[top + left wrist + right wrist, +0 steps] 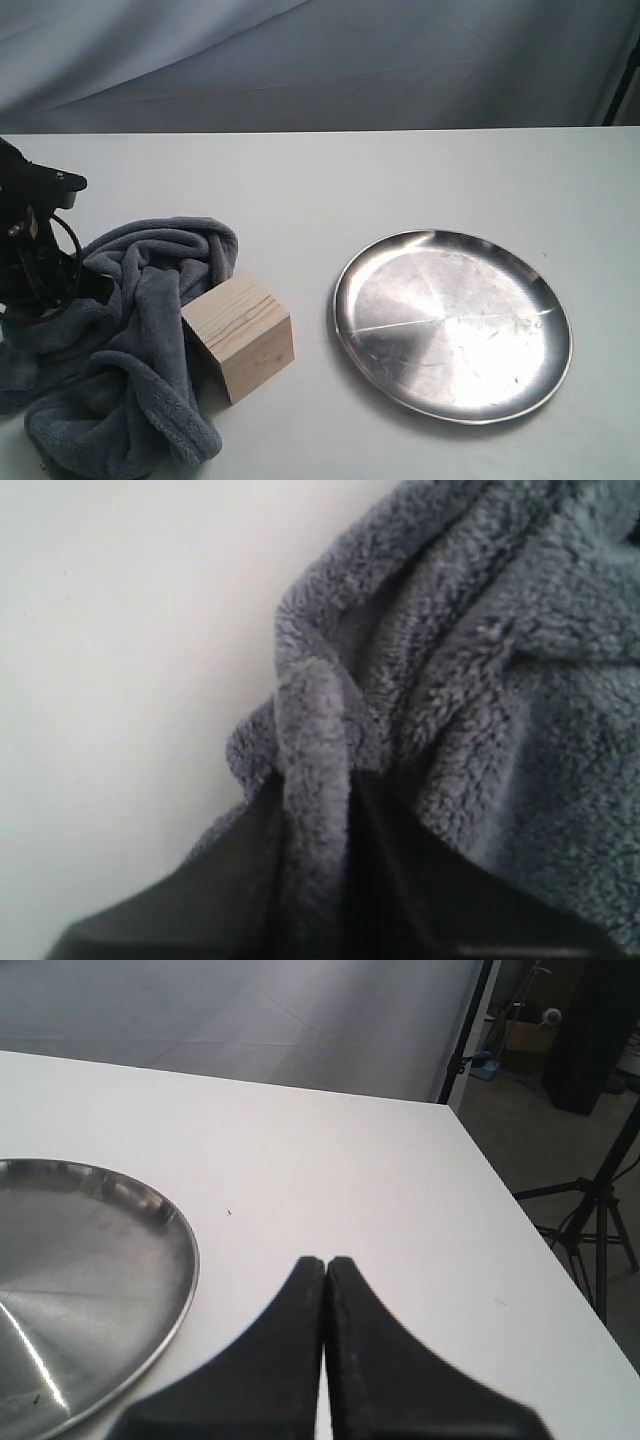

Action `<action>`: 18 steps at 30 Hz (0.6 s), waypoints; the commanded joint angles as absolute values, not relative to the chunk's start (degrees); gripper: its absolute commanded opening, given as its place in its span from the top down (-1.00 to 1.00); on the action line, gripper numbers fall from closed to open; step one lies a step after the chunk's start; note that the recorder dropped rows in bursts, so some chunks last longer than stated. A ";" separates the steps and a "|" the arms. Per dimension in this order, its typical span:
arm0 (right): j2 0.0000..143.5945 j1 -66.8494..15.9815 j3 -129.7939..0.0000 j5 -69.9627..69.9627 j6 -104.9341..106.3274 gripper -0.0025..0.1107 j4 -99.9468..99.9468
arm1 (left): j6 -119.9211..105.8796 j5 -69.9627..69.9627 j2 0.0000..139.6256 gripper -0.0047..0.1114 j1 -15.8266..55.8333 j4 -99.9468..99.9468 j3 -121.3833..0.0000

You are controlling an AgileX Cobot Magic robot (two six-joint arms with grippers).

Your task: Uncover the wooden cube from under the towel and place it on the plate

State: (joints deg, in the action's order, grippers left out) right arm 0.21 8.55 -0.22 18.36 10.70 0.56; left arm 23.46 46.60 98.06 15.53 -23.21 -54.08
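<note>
Pinching a towel (480,680) fold, apparently loosely, in left gripper (315,792); right gripper (326,1268) pressed closed, empty, by plate (452,325); cube (240,335) uncovered, flat, vertical edge facing camera, touching towel, left of plate.

table (400,180): white | backdrop (320,60): grey cloth | tripod (596,1188): black, beside table

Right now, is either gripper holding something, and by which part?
The left gripper pinches a raised fold of the towel; the right gripper, shut, holds nothing.
</note>
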 commanded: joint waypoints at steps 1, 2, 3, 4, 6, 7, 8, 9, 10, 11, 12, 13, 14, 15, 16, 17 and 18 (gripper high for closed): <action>0.00 8.52 0.00 18.33 10.51 0.96 0.00 | 23.24 46.51 98.06 0.12 15.36 -22.76 -54.32; 0.00 8.52 0.00 18.33 10.51 0.96 0.00 | 23.47 46.51 98.06 0.02 15.36 -22.76 -54.32; 0.00 8.52 0.00 18.33 10.51 0.96 0.00 | 23.57 46.51 98.06 -0.09 15.36 -22.76 -54.32; 0.00 8.52 0.00 18.33 10.51 0.96 0.00 | 23.57 46.40 98.06 -0.18 15.36 -22.76 -54.32; 0.00 8.52 0.00 18.33 10.51 0.96 0.00 | 23.57 46.37 97.82 -0.29 15.36 -22.76 -54.32; 0.00 8.52 0.00 18.33 10.51 0.96 0.00 | 23.57 46.49 97.70 -0.32 15.36 -22.76 -54.32; 0.00 8.52 0.00 18.33 10.51 0.96 0.00 | 23.57 46.50 97.36 -0.33 15.36 -22.76 -54.32; 0.00 8.52 0.00 18.33 10.51 0.96 0.00 | 23.57 46.89 96.96 -0.34 15.36 -22.76 -54.32; 0.00 8.52 0.00 18.33 10.51 0.96 0.00 | 23.46 47.17 96.58 -0.34 15.36 -22.76 -54.32; 0.00 8.52 0.00 18.33 10.51 0.96 0.00 | 23.46 47.40 95.86 -0.34 15.36 -22.86 -54.32; 0.00 8.52 0.00 18.33 10.51 0.96 0.00 | 23.46 47.83 95.18 -0.34 15.36 -22.98 -54.32; 0.00 8.52 0.00 18.33 10.51 0.96 0.00 | 23.46 48.23 94.54 -0.34 15.36 -22.98 -54.32; 0.00 8.52 0.00 18.33 10.51 0.96 0.00 | 23.46 48.69 93.54 -0.34 15.36 -22.98 -54.32; 0.00 8.52 0.00 18.33 10.51 0.96 0.00 | 23.46 49.01 92.76 -0.34 15.36 -22.98 -54.32; 0.00 8.52 0.00 18.33 10.51 0.96 0.00 | 23.46 49.15 91.97 -0.34 15.36 -22.98 -54.32; 0.00 8.52 0.00 18.33 10.51 0.96 0.00 | 23.46 49.15 90.73 -0.34 15.36 -22.98 -54.32; 0.00 8.52 0.00 18.33 10.51 0.96 0.00 | 23.46 49.15 89.89 -0.34 15.36 -22.98 -54.32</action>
